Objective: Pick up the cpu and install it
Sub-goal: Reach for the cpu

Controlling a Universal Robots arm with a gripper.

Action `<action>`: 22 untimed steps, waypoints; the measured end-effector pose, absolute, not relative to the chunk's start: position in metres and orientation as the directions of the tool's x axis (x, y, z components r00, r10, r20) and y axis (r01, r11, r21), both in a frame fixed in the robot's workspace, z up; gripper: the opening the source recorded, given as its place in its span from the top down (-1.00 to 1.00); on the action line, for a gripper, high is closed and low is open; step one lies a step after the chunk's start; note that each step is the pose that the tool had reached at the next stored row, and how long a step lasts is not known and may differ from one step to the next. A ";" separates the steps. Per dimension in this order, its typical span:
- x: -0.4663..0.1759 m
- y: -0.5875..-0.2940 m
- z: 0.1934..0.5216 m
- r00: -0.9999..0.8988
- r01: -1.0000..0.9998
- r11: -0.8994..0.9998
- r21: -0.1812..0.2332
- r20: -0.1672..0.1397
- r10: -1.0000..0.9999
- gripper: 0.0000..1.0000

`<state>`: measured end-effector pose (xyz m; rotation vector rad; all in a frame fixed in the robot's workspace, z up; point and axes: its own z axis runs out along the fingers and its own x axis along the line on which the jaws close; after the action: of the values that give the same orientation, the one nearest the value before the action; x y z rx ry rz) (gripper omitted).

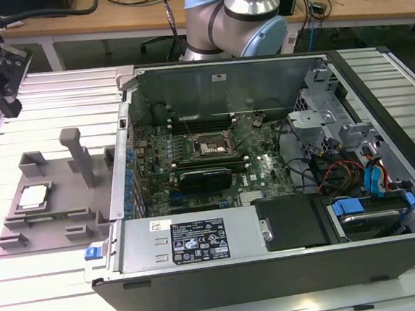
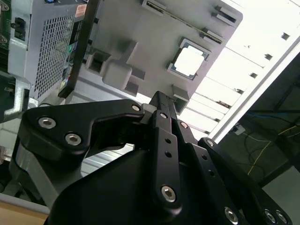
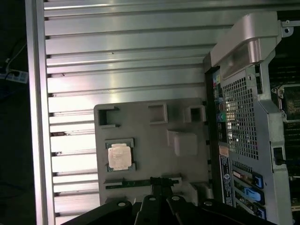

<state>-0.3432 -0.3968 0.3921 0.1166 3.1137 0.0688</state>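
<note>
In the exterior view, a pale blue and silver joint of the arm (image 1: 233,18) stands at the back. At that view's left the black gripper (image 1: 6,100) hangs in the air, pointing down. In both wrist views its fingers (image 2: 164,140) (image 3: 151,202) meet at the tips with nothing between them. Black link bars (image 2: 89,119) spread out behind them.

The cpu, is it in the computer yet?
No, out. The cpu lies flat in the grey tray beside the computer case.
</note>
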 end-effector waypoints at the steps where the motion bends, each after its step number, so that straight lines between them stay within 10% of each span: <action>1: -0.346 -0.397 0.392 -0.997 0.074 0.996 0.045 -0.023 0.075 0.79; 22: -0.395 -0.397 0.392 -0.997 0.074 0.996 0.045 -0.023 0.075 0.79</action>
<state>-0.3952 -0.3967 0.3919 0.1167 3.1137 0.0688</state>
